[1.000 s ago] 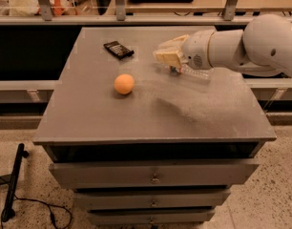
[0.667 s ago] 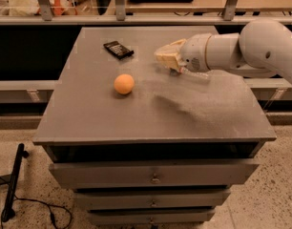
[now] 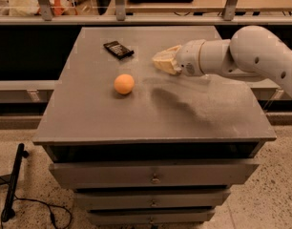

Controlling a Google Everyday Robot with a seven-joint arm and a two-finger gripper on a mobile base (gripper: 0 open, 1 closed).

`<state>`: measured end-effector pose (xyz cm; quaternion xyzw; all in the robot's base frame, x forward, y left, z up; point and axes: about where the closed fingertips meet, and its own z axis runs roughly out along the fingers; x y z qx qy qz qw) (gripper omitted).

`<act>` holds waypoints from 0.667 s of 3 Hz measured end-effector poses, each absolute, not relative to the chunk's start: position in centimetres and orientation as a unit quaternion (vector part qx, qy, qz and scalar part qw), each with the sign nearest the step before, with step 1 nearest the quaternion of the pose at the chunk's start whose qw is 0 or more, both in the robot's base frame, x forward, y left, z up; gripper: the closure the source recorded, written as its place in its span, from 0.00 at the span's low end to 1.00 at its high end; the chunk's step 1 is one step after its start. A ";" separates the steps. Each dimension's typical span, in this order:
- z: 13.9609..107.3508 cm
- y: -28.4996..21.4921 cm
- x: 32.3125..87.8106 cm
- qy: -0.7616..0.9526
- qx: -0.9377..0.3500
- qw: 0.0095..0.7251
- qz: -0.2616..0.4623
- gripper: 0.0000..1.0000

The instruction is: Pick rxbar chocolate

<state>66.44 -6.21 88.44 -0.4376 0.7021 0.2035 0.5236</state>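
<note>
The rxbar chocolate [image 3: 118, 49] is a small flat black bar with pale lettering, lying at the back left of the grey cabinet top [image 3: 151, 113]. My gripper [image 3: 160, 61], pale cream at the end of the white arm [image 3: 241, 56], reaches in from the right and hovers above the top, to the right of the bar and a little nearer the front. It is apart from the bar and holds nothing that I can see.
An orange ball [image 3: 124, 84] rests on the top in front of the bar and left of the gripper. Drawers [image 3: 155, 178] face the front below the top. A railing and shelf [image 3: 136, 13] run behind. A black cable [image 3: 12, 185] lies on the floor at left.
The arm and gripper have shifted a little to the left, closer to the bar. The bar and the ball have not moved.
</note>
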 end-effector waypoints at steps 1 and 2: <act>87.5 -6.2 67.1 0.707 -0.439 0.520 0.193 1.00; 85.9 -6.6 67.8 0.717 -0.442 0.508 0.181 1.00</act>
